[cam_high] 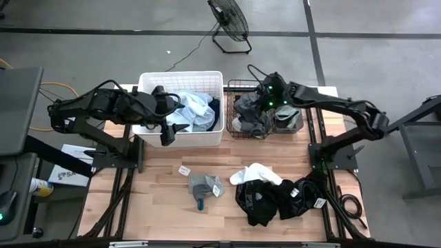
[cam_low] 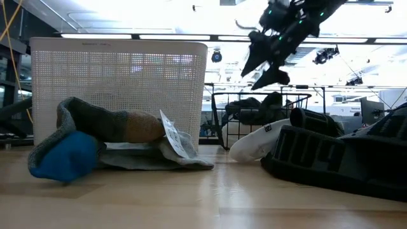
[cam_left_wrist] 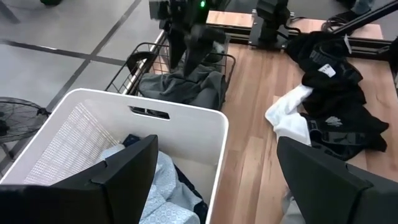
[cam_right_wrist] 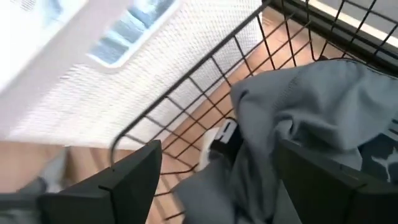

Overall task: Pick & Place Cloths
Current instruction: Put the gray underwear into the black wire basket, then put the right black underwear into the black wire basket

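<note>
Grey cloth point(cam_right_wrist: 311, 106) fills the view just under my right jaws point(cam_high: 265, 96), heaped inside the black wire basket point(cam_high: 238, 86), and my fingers stand wide apart above it with nothing between them. I judge the drop made; the step now is to lift straight up before swinging away, so no fold catches on a fingertip and trails over the wire rim.

On the counter point(cam_high: 158, 207) lie the cloths yet to be moved: a black pile point(cam_high: 275, 200) with a white piece point(cam_high: 258, 173) on its edge, near my right arm's base, and a small grey one point(cam_high: 204, 184) with a tag, apart toward the middle. The white tub point(cam_high: 180, 141) beside the basket holds a light blue cloth point(cam_high: 196, 107).

My left jaws point(cam_high: 167, 117) hang wide and empty over the tub's near rim. Room is tight between tub wall and basket; the front counter is open, so I should travel there.
</note>
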You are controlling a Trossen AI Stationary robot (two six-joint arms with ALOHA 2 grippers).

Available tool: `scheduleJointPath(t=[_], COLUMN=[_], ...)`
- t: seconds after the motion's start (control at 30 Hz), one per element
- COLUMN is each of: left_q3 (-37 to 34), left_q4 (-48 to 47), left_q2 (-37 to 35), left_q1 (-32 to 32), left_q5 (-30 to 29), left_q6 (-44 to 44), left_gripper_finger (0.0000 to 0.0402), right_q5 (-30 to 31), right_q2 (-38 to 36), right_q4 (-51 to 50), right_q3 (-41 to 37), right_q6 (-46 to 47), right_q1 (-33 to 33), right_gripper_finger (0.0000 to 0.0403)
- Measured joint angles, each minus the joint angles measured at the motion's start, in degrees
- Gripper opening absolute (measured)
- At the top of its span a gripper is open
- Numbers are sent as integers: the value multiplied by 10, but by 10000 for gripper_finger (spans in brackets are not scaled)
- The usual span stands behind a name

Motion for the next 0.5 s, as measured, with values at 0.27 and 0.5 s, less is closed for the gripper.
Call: scheduleJointPath(t=[0.27,0.5], left_q3=[0,-6], left_q4=[-3,-6], left_q2=[0,0], left_q1=[0,0], left_q5=[8,8], left_q6=[0,-12], left_gripper_finger=[323,323], right_q5=[-1,3], right_q2=[-89,-141], right_q4=[-56,-67], right_q3=[0,0], right_q6=[42,81], right_q1=[51,124], right_gripper_finger=[298,298])
